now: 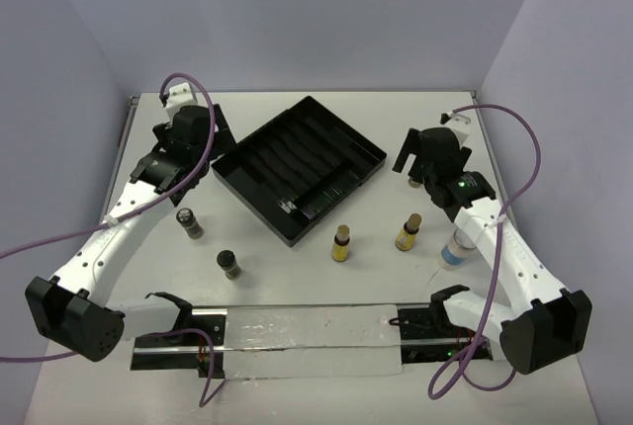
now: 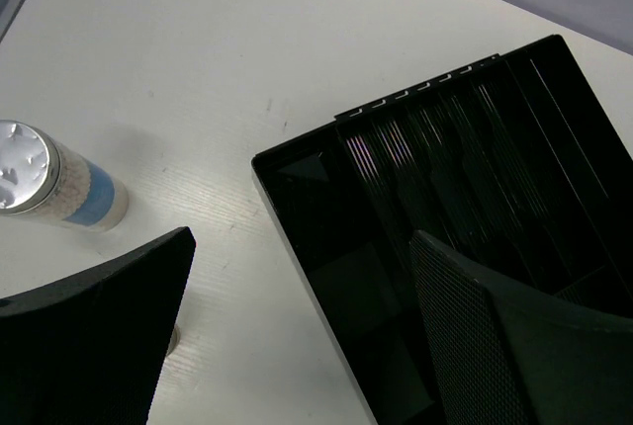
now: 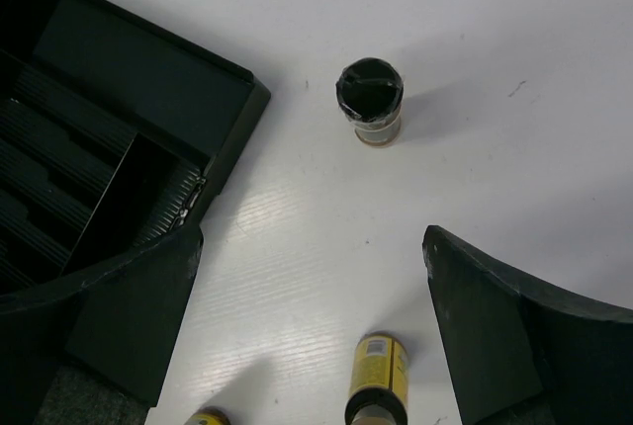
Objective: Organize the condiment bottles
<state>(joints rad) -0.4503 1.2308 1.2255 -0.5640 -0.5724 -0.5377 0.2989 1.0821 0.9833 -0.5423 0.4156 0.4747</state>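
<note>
Near tray (image 1: 249, 204), on table (image 1: 297, 282), we see condiment bottles (image 1: 342, 243) standing loose: two amber, two dark bottles (image 1: 228, 264), white-lidded bottle (image 1: 453, 250) beside right arm (image 1: 504, 257). Both pincers wide, empty: left gripper (image 2: 302, 247) over tray corner, right gripper (image 3: 313, 237) with dark-capped bottle (image 3: 370, 101) just ahead. We judge bottles light, rigid, smooth, tippy; take body below cap. Tray walls only edges to mind; open table between bottles, well apart, gives us room.

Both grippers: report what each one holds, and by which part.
Nothing is held. The left gripper is open above a corner of the black tray; the right gripper is open above the table, clear of the dark-capped bottle.
</note>
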